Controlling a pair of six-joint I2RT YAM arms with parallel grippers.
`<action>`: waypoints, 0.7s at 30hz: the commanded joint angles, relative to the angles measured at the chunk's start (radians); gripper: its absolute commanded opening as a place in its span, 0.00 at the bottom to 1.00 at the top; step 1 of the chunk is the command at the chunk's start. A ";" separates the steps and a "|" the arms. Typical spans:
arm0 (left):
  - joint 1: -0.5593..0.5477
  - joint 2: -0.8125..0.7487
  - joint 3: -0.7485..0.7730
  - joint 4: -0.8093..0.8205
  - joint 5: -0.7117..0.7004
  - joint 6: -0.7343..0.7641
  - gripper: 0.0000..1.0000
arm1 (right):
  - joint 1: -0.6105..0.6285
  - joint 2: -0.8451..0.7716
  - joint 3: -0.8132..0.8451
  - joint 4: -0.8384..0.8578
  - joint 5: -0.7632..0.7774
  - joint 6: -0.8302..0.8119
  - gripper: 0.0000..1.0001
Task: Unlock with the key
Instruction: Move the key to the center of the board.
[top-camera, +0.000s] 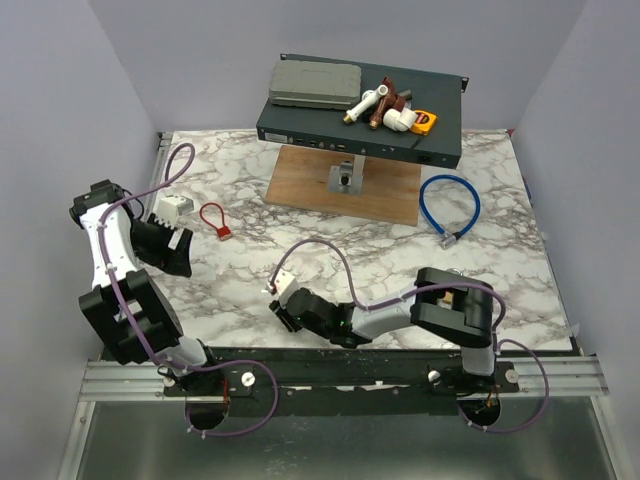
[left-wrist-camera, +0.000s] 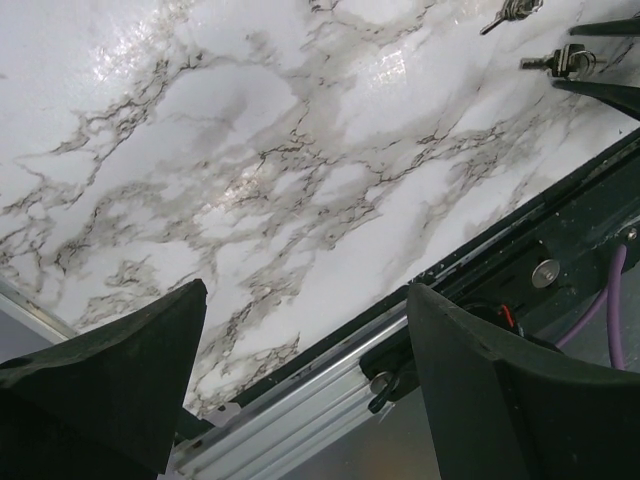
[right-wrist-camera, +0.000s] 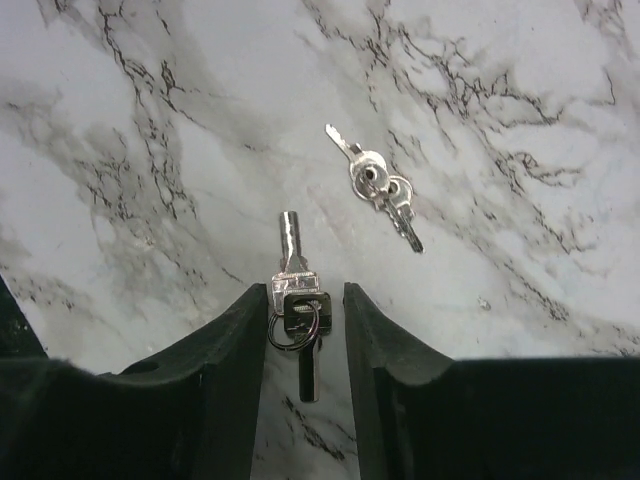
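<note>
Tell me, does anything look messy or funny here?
Yes. Pipe bits and a tape measure lie jumbled on the black box at the back. Two key bunches lie loose on the table: near keys inside the open right gripper, far keys beyond it.

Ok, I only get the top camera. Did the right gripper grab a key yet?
Observer: Not yet. Its wrist camera shows a tube-shafted key lying on the marble table between the open fingers of the right gripper, with a gap on one side.
Operator: Is that the only key?
Observer: No. A ring of small flat keys lies just beyond it, not touching it.
Operator: Is the left gripper holding something?
Observer: No. The left gripper has its jaws wide apart, with bare marble and the table's metal-railed edge showing between them.
</note>
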 joint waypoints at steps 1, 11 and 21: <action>-0.060 -0.025 -0.040 0.044 0.009 -0.028 0.81 | -0.003 -0.049 -0.084 -0.093 0.047 0.065 0.45; -0.237 -0.002 -0.061 0.236 -0.057 -0.191 0.80 | -0.120 -0.202 0.021 -0.110 -0.028 0.069 0.68; -0.256 0.084 0.008 0.353 -0.085 -0.310 0.83 | -0.232 0.122 0.419 -0.176 -0.089 0.081 0.69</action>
